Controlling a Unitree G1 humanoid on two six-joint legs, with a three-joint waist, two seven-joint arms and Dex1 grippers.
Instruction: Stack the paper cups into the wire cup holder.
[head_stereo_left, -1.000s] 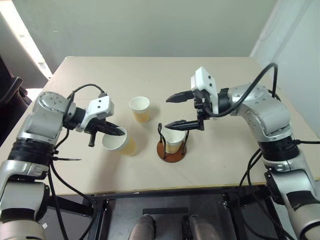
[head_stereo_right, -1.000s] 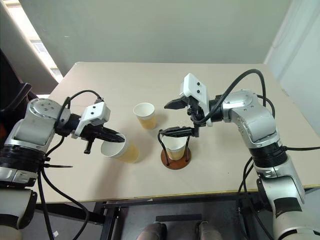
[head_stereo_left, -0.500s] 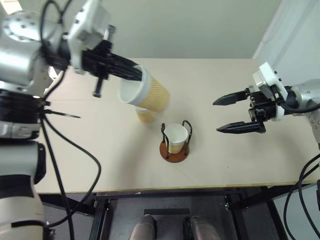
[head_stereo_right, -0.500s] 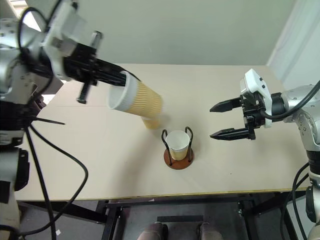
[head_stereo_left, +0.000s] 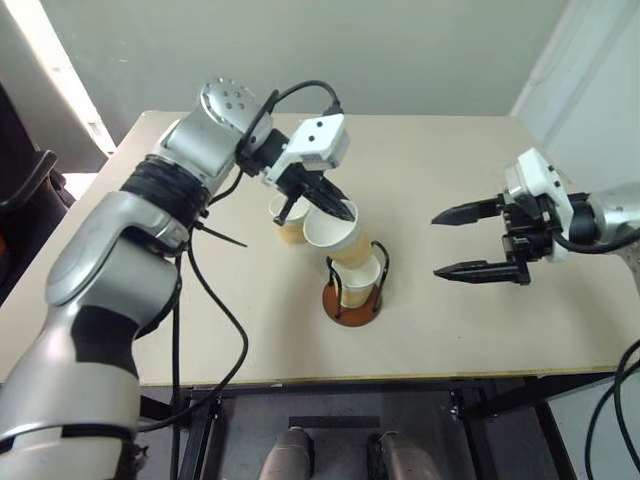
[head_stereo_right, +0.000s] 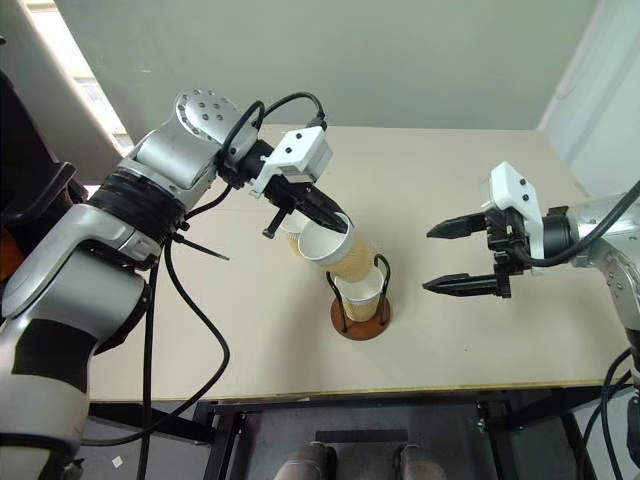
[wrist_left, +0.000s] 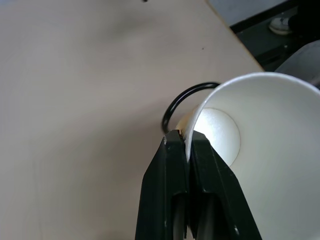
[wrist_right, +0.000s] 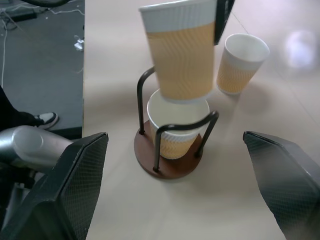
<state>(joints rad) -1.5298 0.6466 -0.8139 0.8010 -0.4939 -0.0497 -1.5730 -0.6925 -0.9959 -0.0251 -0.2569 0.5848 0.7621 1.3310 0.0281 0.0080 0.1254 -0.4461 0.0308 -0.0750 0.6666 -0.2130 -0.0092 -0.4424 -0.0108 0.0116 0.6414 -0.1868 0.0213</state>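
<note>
Second paper cup (head_stereo_left: 333, 236): lifted off the desk (head_stereo_left: 180, 300) since a second ago, pinched by left gripper (head_stereo_left: 338, 210) above wire cup holder (head_stereo_left: 352, 295); insertion imminent. Right gripper (head_stereo_left: 470, 241): withdrawn, spread.

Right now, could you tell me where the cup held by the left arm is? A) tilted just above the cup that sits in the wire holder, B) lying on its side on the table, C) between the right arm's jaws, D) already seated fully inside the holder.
A: the left gripper pinches the rim of a tilted cup whose bottom hangs just over the cup in the wire holder.
</note>
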